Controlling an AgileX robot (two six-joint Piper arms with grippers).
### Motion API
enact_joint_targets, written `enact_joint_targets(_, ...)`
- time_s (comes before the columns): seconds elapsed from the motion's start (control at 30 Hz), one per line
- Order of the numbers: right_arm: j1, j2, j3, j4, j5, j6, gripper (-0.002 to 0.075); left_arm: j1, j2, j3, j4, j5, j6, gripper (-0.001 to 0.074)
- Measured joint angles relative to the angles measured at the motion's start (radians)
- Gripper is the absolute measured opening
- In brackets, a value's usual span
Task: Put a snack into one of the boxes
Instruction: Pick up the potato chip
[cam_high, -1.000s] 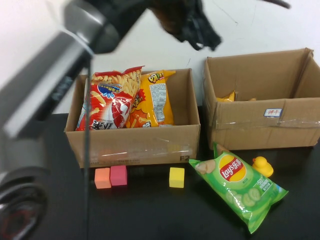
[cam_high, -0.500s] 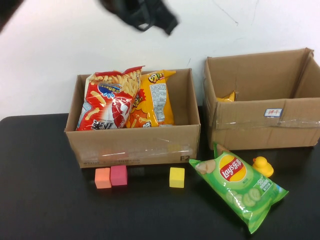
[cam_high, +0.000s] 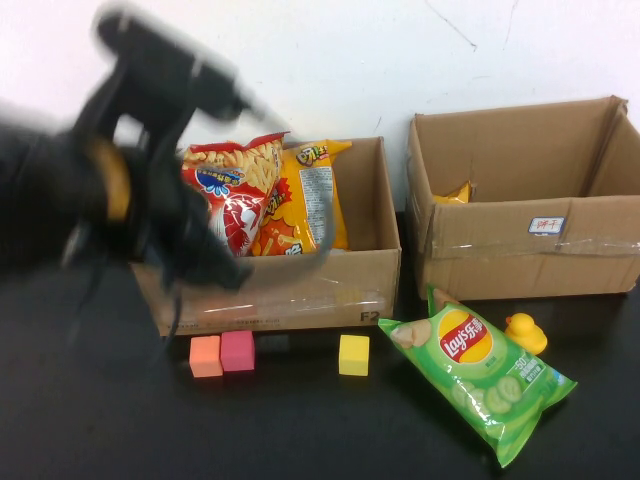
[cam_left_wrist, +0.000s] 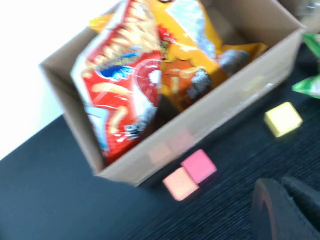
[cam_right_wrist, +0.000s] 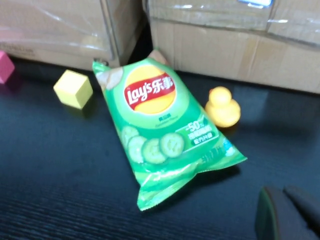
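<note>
You have a green Lay's bag lying flat on the black table, label up, just in front of the right gripper and well to the right of the left gripper. Behind it stands the right box, open-topped. The left box, beside the left gripper, holds a red fries bag and an orange bag upright.

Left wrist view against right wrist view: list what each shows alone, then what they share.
Left wrist only: red fries bag and orange snack bag inside the left box, plus orange cube. Right wrist only: rubber duck. Both: pink cube, yellow cube, green Lay's bag, black table. Left end effector blurs before the left box; right end effector is unseen.
</note>
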Motion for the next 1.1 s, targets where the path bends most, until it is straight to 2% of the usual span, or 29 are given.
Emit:
enact_joint_targets(0.17, 0.000, 0.141, -0.076, 0.010, 0.004, -0.032, 0.0000, 0.000, -0.159, 0.316, 0.028, -0.221, -0.017, -0.0001)
enact_joint_targets(0.33, 0.000, 0.315, -0.118, 0.045, 0.004, -0.049, 0.0043, 0.000, -0.320, 0.524, 0.067, -0.290, -0.027, -0.0001)
enact_joint_targets(0.63, 0.000, 0.578, -0.293, 0.125, 0.008, -0.106, 0.0229, 0.000, -0.564, 0.683, 0.130, -0.301, -0.048, -0.0001)
enact_joint_targets(0.9, 0.002, 0.872, -0.504, 0.166, 0.097, -0.111, 0.0410, 0.000, -0.728, 0.786, 0.193, -0.370, -0.082, -0.0001)
enact_joint_targets(1.1, 0.007, 1.003, -0.647, 0.190, 0.108, -0.111, 0.0464, 0.000, -0.744, 0.889, 0.281, -0.436, -0.109, -0.0001)
